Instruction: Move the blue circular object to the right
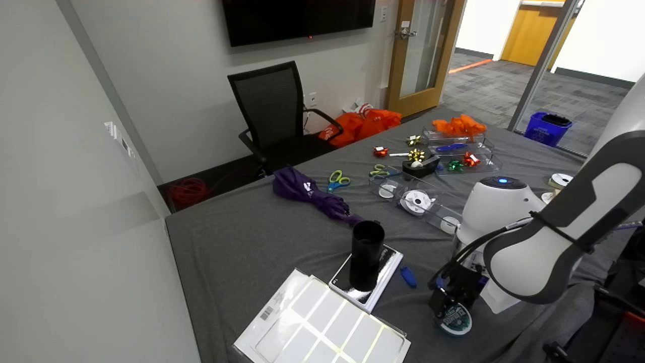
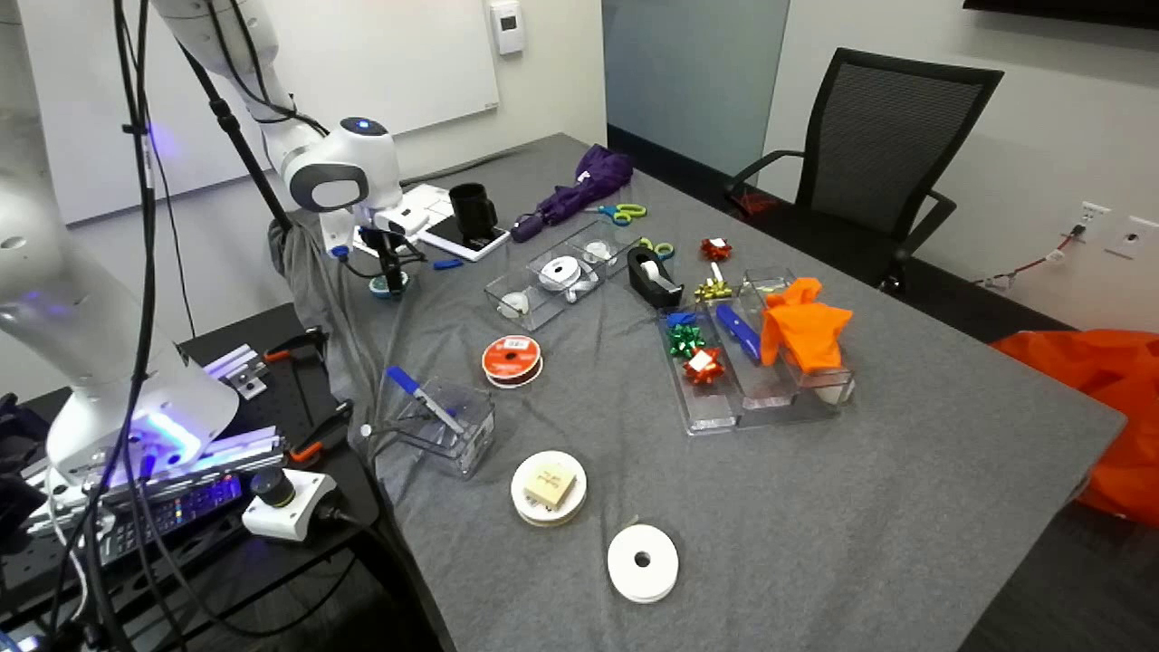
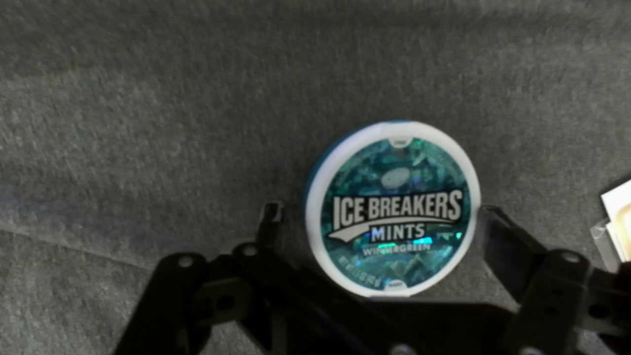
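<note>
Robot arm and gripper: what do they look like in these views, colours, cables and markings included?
The arm is white and rounded with dark grey trim, a blue light on a dark cap, and black cables alongside. The gripper is black, with two slim fingers and what look like grey round bolt heads. I can read no lettering on either.

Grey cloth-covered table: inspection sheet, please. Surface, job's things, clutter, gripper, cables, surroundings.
Surface: grey cloth-covered table, cloth wrinkled in places.
Job's things: round white-rimmed teal-blue mints container, label up on the cloth.
Clutter: black cylindrical cup upright on a flat black-and-white box; folded purple fabric umbrella.
Gripper: black two-finger gripper, open, straddling the container; contact unclear.
Cables: thin black cables run along the white robot arm toward the gripper.
Surroundings: black mesh-backed chair beside the table; black wall-mounted screen.
</note>
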